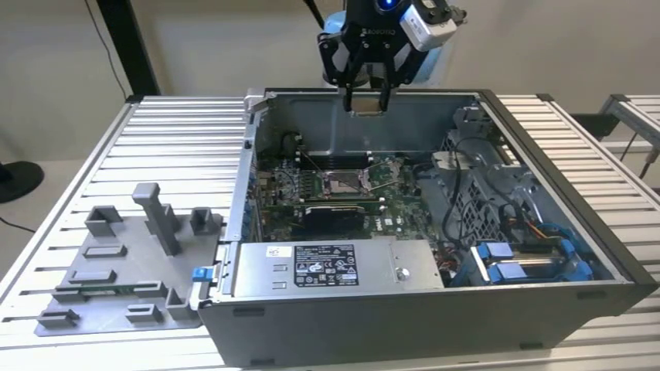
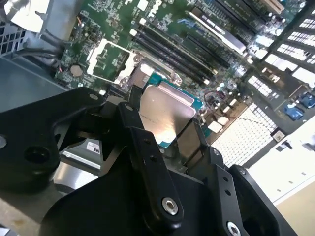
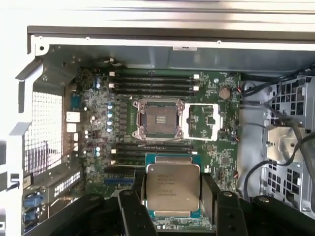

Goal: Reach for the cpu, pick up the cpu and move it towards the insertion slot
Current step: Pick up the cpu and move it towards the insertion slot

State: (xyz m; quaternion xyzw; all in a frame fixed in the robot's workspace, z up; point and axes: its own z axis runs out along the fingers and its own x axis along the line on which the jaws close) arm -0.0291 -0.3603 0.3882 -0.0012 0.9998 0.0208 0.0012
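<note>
Gripper fingers: black fingers (image 3: 132, 209) rise at the near edge of the first wrist view, one on either side of the chip; the second wrist view shows the same black linkages (image 2: 147, 162) close up.
Gripper: gripper (image 1: 367, 99) hangs above the rear wall of the computer case (image 1: 413, 325) in the exterior view, well above the board; its midpoint sits on the chip in both wrist views (image 3: 173, 194) (image 2: 165, 120).
Jaw state: closed onto the cpu, gripping it by two opposite edges.
Cpu: cpu (image 3: 173, 189), a flat square with a silvery face and a green rim, is held face toward the first wrist camera; in the second wrist view its metal face (image 2: 165, 115) shows tilted between the fingers. It is off the board, carried in the air.
Insertion slot: insertion slot (image 3: 160, 119) lies on the green motherboard (image 3: 224, 157), its silver frame around a dark centre, its hinged plate (image 3: 204, 121) flipped open just beside it. In the exterior view the slot (image 1: 342, 183) sits mid-board, below the gripper.
Cpu versus slot: apart, not touching; memory slots (image 3: 152, 147) lie between them in the first wrist view.
Case: open-topped, standing on a slatted table (image 1: 175, 147).
Fixture: grey fixture plate (image 1: 113, 270) with blocks rests near the table's edge at the exterior view's left, beside the case.
</note>
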